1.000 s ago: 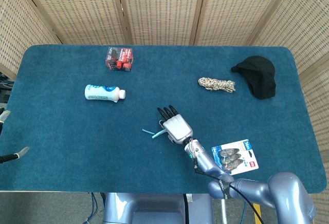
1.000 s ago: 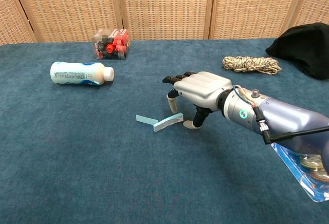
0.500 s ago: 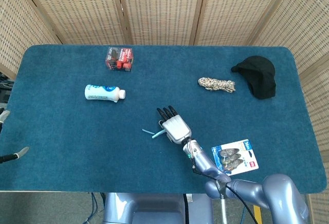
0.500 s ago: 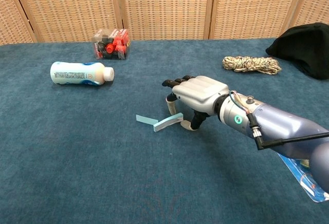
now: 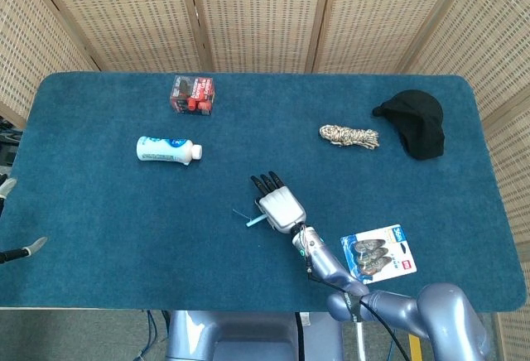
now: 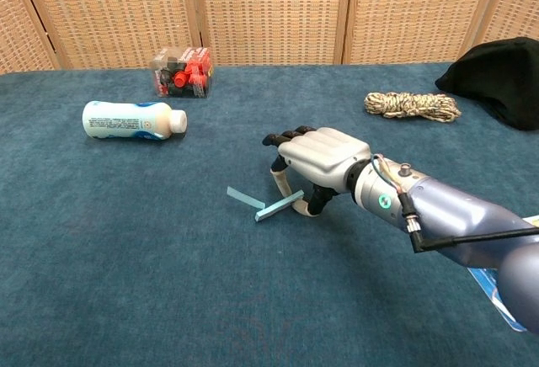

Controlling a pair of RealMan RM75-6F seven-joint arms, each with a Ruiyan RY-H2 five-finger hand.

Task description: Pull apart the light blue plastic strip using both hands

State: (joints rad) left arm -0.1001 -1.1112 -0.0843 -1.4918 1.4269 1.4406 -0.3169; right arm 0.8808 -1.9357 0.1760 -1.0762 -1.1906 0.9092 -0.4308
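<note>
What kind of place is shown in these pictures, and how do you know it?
Probably an indoor robot test or data-collection setup, not a home: a table covered in blue carpet, woven screens closing off the back, and unrelated items scattered about, such as a white bottle and a rope bundle.

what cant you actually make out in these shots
- Right hand on the strip: in the head view the hand covers the strip's near end; in the chest view the fingers hide the contact, so a real grip cannot be confirmed.
- Left hand: only a sliver at the head view's left edge, visibly open but the rest out of frame.
- Packet: label print too small; cut off by the chest view's right edge.
</note>
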